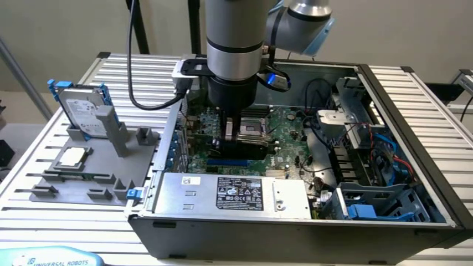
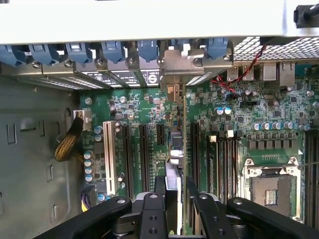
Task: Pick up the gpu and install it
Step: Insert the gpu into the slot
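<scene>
The gpu (image 2: 176,149) appears edge-on in the wrist view as a thin upright card. Its silver bracket (image 2: 183,62) rests against the rear slot openings of the open computer case (image 1: 414,127). The card stands along an expansion slot of the green motherboard (image 2: 149,107), and I cannot tell whether it is fully seated. My gripper (image 2: 175,191) is shut on the card's near end, one black finger on each face. In the exterior view the gripper (image 1: 238,145) reaches straight down into the case over the motherboard's left half.
A silver hard drive in a blue frame (image 1: 81,111) and a small square CPU chip (image 1: 74,157) rest on a grey holder (image 1: 52,191) at the exterior view's left. Inside the case are the power supply (image 1: 229,194), the CPU socket (image 2: 271,189), a white slot (image 2: 107,149) and loose cables (image 1: 369,149).
</scene>
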Tool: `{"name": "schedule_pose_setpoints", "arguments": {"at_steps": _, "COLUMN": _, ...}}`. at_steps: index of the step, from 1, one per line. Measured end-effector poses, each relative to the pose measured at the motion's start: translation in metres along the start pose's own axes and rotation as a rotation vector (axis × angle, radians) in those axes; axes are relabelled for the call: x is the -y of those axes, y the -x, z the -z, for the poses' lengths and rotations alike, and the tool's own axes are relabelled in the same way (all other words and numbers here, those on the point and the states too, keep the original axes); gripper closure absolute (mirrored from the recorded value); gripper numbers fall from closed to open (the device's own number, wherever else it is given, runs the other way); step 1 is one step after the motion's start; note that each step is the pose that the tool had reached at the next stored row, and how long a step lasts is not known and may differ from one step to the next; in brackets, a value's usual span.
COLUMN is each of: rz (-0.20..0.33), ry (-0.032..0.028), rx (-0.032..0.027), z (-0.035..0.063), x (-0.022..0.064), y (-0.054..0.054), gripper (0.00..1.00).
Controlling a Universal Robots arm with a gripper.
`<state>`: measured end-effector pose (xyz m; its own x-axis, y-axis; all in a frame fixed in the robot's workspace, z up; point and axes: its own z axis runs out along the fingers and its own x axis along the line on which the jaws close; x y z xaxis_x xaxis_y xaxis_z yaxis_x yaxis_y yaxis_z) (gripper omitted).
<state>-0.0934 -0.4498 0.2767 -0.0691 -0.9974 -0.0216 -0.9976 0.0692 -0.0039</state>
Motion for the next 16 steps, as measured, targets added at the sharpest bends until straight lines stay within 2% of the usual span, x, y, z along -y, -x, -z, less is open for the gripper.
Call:
{"name": "schedule_pose_setpoints", "arguments": {"at_steps": 8, "rz": 0.000, "ry": -0.0002, "rx": 0.0004, "z": -0.0009, "x": -0.0037, "y": -0.0002, "gripper": 0.73}}
{"name": "schedule_pose_setpoints", "arguments": {"at_steps": 16, "rz": 0.000, "ry": -0.0001, "rx": 0.0004, "z": -0.0043, "x": -0.0041, "y": -0.0003, "gripper": 0.73}}
